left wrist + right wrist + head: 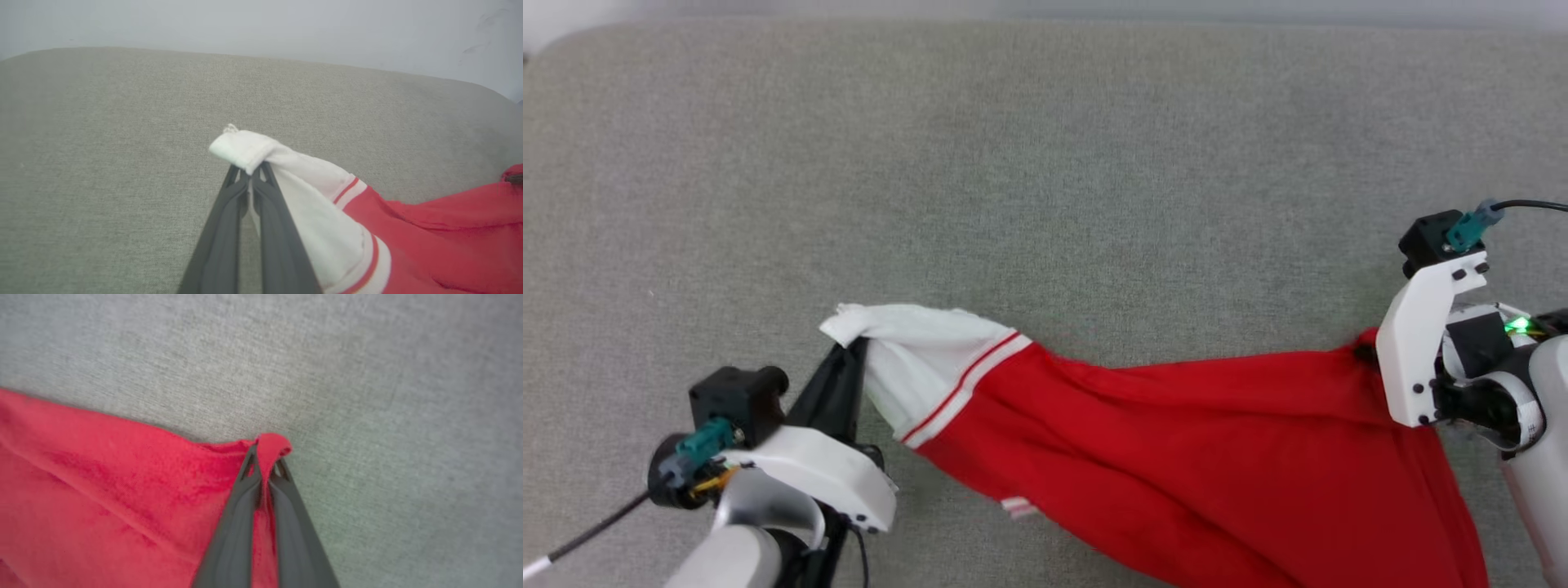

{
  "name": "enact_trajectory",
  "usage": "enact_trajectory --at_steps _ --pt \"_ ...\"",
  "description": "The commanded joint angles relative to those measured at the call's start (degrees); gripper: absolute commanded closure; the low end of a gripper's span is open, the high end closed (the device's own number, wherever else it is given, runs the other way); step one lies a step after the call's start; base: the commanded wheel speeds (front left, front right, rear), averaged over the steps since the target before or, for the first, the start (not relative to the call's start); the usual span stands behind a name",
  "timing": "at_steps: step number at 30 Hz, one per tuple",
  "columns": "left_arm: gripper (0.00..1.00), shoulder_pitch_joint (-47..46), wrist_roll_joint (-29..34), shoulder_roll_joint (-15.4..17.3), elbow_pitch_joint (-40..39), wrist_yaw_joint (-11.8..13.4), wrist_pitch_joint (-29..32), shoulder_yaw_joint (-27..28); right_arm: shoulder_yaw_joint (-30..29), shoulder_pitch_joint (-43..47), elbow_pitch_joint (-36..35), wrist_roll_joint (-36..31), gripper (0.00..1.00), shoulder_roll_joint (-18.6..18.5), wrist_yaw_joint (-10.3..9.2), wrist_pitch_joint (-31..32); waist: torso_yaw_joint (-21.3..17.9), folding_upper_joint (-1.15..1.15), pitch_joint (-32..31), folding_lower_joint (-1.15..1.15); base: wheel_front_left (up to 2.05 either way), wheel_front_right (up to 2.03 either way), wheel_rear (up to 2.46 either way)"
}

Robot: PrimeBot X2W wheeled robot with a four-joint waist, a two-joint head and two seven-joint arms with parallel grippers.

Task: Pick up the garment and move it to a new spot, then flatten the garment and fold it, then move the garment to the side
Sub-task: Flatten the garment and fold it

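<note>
Now keep both grips firm, with the left tool (250, 173) clamped on the white sleeve tip of the red jersey garment with striped red-white trim (1176, 441) and the right tool (265, 457) pinched tight on a red edge corner. Draw apart evenly and lift together, sparing the slack middle stretched between them over the near grey woven fabric worktop (1045, 163). Beyond, just a pale plain wall (261, 24).

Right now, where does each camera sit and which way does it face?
Head view: on the head, facing down at the grey surface; left pincer and right pincer hold the garment.
Left wrist view: looks along its fingers, shut on the white sleeve.
Right wrist view: along its fingers, shut on red cloth.
All share the garment.
</note>
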Motion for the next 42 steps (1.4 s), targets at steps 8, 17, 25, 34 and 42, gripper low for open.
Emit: enact_trajectory --at_steps 8,17,25,34,42 --pt "1.0 -7.54 0.73 2.96 2.99 -1.9 0.25 2.49 2.19 -2.57 -1.71 -1.69 1.0 0.26 -0.01 -10.45 -2.47 0.0 -7.67 -0.01 0.0 0.0 0.0" --pt "1.0 -23.61 0.24 3.04 12.23 -5.54 2.36 4.11 2.4 -9.86 2.85 -4.51 1.0 2.15 -0.01 -20.24 -4.77 0.0 -11.01 -0.01 0.0 0.0 0.0" --pt "1.0 -42.36 1.9 1.33 24.22 -9.38 0.98 4.23 1.61 -21.89 8.92 -6.46 1.0 4.02 -0.01 -28.06 -5.93 0.0 -6.62 -0.01 0.0 0.0 0.0" --pt "1.0 -65.64 5.28 0.28 35.58 -13.07 -3.06 4.55 -0.71 -38.68 13.77 -9.76 1.0 5.25 -0.02 -36.41 -6.91 0.0 3.02 -0.01 0.0 0.0 0.0" --pt "1.0 -82.04 7.25 -0.03 41.46 -15.01 -7.67 5.38 -2.93 -51.12 17.2 -12.63 1.0 6.39 -0.02 -43.47 -7.53 0.0 10.77 -0.01 0.0 0.0 0.0"
